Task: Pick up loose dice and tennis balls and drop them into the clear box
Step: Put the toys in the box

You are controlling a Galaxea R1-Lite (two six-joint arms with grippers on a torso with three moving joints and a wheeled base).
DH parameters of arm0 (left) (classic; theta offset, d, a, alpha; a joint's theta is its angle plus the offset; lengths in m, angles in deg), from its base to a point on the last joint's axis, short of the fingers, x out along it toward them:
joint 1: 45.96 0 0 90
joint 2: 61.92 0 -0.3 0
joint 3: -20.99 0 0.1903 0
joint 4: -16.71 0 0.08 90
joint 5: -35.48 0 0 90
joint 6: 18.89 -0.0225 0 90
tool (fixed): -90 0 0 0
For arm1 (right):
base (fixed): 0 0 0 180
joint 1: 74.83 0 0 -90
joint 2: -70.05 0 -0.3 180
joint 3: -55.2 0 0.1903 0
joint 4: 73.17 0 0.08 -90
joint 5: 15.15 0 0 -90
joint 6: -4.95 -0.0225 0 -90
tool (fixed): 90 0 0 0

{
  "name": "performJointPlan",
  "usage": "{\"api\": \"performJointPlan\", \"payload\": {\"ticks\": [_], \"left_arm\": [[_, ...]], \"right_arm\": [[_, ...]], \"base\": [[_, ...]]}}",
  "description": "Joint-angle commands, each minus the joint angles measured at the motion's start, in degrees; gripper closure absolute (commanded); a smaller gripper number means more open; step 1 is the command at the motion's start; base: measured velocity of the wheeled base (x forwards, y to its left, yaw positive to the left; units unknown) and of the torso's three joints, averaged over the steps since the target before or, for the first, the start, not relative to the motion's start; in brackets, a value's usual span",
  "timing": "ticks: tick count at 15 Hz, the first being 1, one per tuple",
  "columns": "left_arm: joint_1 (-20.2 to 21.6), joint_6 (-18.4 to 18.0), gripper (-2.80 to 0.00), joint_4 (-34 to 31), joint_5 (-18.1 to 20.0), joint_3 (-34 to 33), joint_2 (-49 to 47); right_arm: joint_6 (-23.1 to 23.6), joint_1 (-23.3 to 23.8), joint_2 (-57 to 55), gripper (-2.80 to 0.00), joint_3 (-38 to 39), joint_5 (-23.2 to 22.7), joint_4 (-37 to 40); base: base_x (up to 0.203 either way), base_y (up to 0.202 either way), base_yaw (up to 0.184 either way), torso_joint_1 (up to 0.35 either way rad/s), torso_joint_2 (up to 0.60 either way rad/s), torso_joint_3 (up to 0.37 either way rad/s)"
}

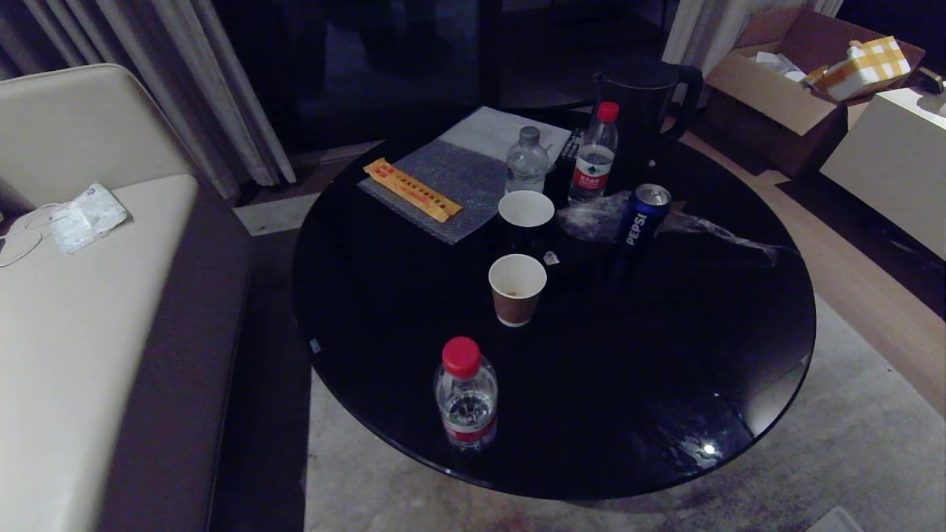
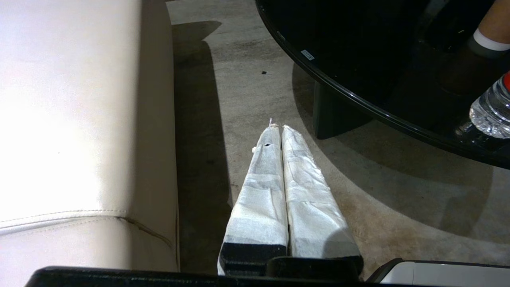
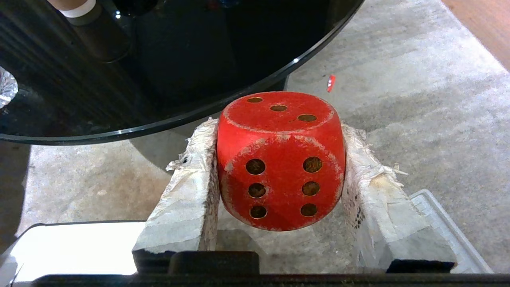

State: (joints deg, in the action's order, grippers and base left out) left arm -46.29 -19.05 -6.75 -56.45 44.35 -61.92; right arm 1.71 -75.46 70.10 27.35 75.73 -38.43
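So we're mid-carry here: the right gripper [image 3: 279, 167], centre of the right wrist view, has its jaws clamped on the scuffed red die [image 3: 281, 159], a rounded, worn-painted cube with dark pips, held above pale carpet beside the glossy black round table [image 3: 119, 79]. The left gripper [image 2: 279, 131] has its cloth-wrapped jaws pressed together on nothing. Next it needs to find the clear box, probably that transparent rim at lower right [image 3: 442, 223], and release over it.

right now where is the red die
In the right wrist view, the red die sits clamped in the right tool, above the carpet beside the black table's edge.
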Motion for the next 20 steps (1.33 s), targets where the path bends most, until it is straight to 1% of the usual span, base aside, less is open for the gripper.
{"api": "performJointPlan", "payload": {"ticks": [1, 16, 20], "left_arm": [[0.0, -0.2, 0.0, 0.0, 0.0, -0.1, -0.1], [0.0, -0.3, 0.0, 0.0, 0.1, -0.1, -0.1], [0.0, -0.3, 0.0, 0.0, 0.1, -0.1, -0.1]], "right_arm": [[0.0, 0.0, -0.1, 0.0, 0.0, 0.0, 0.1], [0.0, 0.0, -0.1, 0.0, 0.0, 0.0, 0.1], [-0.1, 0.0, -0.1, 0.0, 0.0, 0.0, 0.1]], "base": [[0.0, 0.0, 0.0, 0.0, 0.0, 0.0], [0.0, 0.0, 0.0, 0.0, 0.0, 0.0], [-0.153, 0.0, -0.001, 0.001, 0.0, 0.004]]}}
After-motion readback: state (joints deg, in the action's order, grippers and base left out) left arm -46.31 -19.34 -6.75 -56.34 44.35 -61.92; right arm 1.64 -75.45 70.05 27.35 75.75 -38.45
